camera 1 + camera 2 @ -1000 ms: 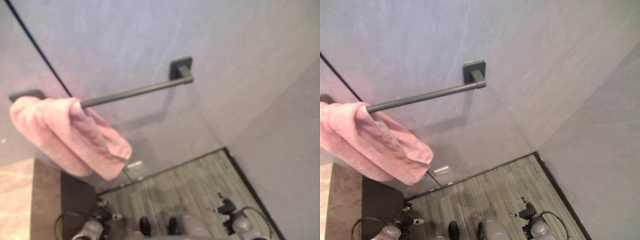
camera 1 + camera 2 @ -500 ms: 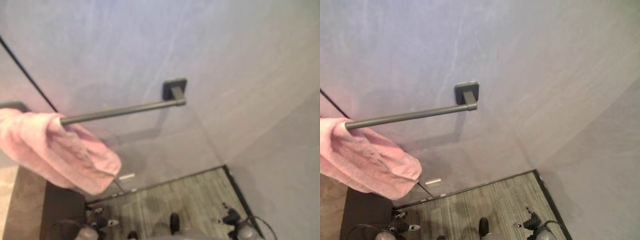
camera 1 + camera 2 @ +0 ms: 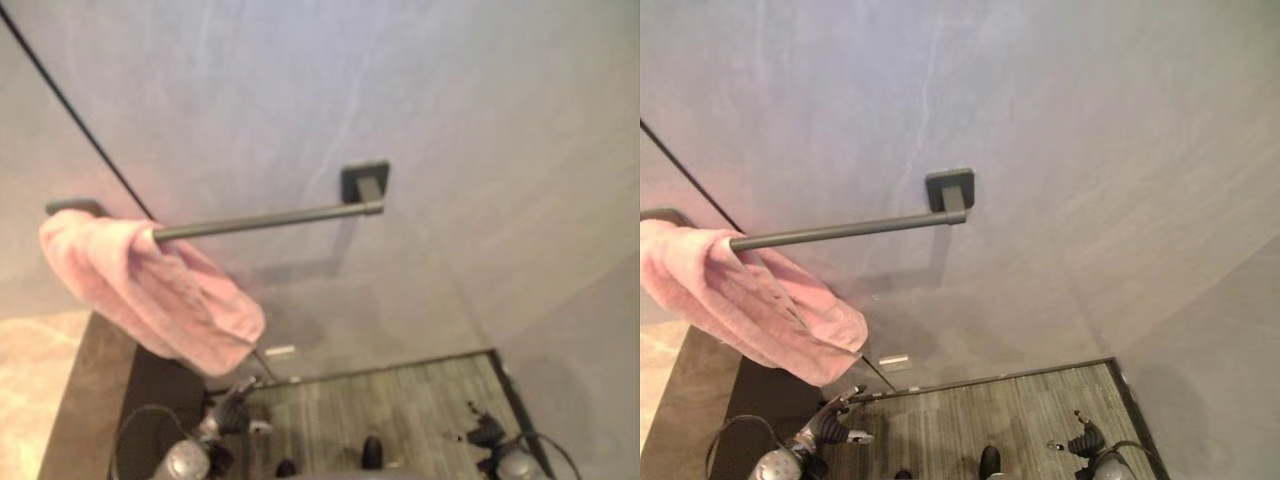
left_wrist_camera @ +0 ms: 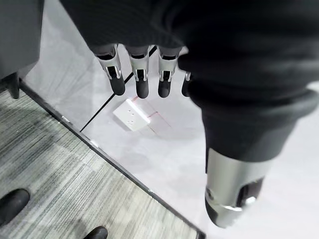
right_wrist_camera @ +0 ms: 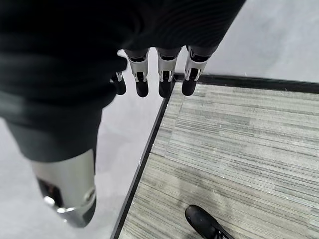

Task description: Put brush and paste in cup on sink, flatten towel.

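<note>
A pink towel (image 3: 150, 295) hangs bunched up over the left end of a dark towel bar (image 3: 270, 218) fixed to the grey wall. The rest of the bar is bare. My left hand (image 3: 222, 412) is low down below the towel, apart from it, with its fingers slanting down. In the left wrist view its fingers (image 4: 142, 79) are straight and hold nothing. My right hand (image 3: 485, 435) hangs low at the right above the floor. Its fingers (image 5: 164, 74) are straight too, and it is empty.
A marble counter (image 3: 30, 380) with a dark side panel stands at the lower left. A small white plate (image 3: 280, 351) sits low on the wall above the wood-look floor (image 3: 400, 410). Two walls meet in a corner at the right.
The camera has swung, so the bar and towel sit further right in the picture. My left hand has come up a little below the towel. The towel hangs as before.
</note>
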